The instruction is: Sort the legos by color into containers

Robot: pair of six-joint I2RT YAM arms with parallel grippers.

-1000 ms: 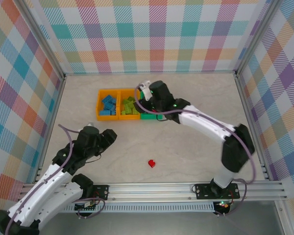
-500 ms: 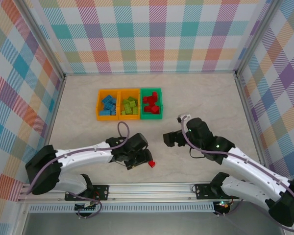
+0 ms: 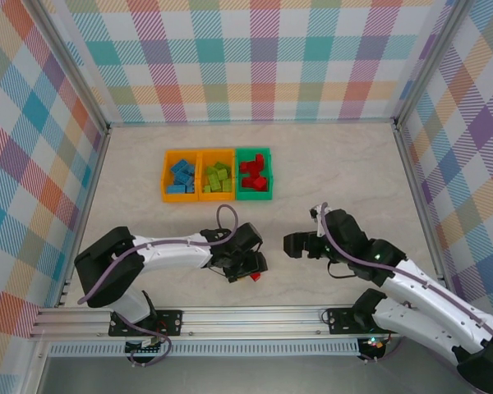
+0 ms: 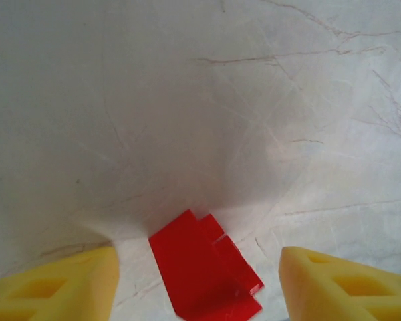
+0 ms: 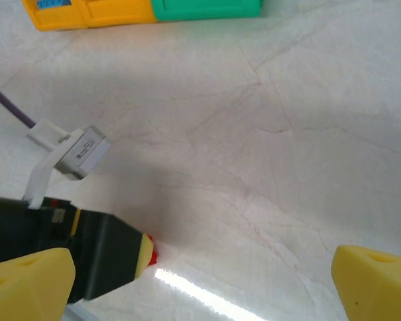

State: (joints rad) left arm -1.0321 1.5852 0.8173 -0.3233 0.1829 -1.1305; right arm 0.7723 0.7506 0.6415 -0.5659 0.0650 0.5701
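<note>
only loose lego i could see: one red brick [image 4: 204, 271], flat on the tabletop [image 3: 337, 172] close to the near edge, about mid-width. left hand [image 4: 197, 257] was spread wide and low over the tabletop, brick between its fingers [image 4: 53, 291], nothing gripped yet. right hand [image 5: 200, 267] was wide too, empty, near the brick on its right side. bins sat toward the far edge, left of centre: left orange bin [image 3: 166, 176] with blue bricks [image 3: 181, 174], middle orange bin [image 3: 216, 197] with lime bricks [image 3: 218, 179], green bin [image 3: 254, 197] with red bricks [image 3: 253, 171].

risks as i judged them:
- brick lay skewed to the finger line, so closing could pinch a corner and spin it or squirt it off toward the near edge.
- brick was small and low, so the fingers could scrape the tabletop or shut above it.
- right hand was close, so the arms could clash if both went for that spot.
- wrong-bin drop: red belonged in the green bin, right end of the row.
</note>
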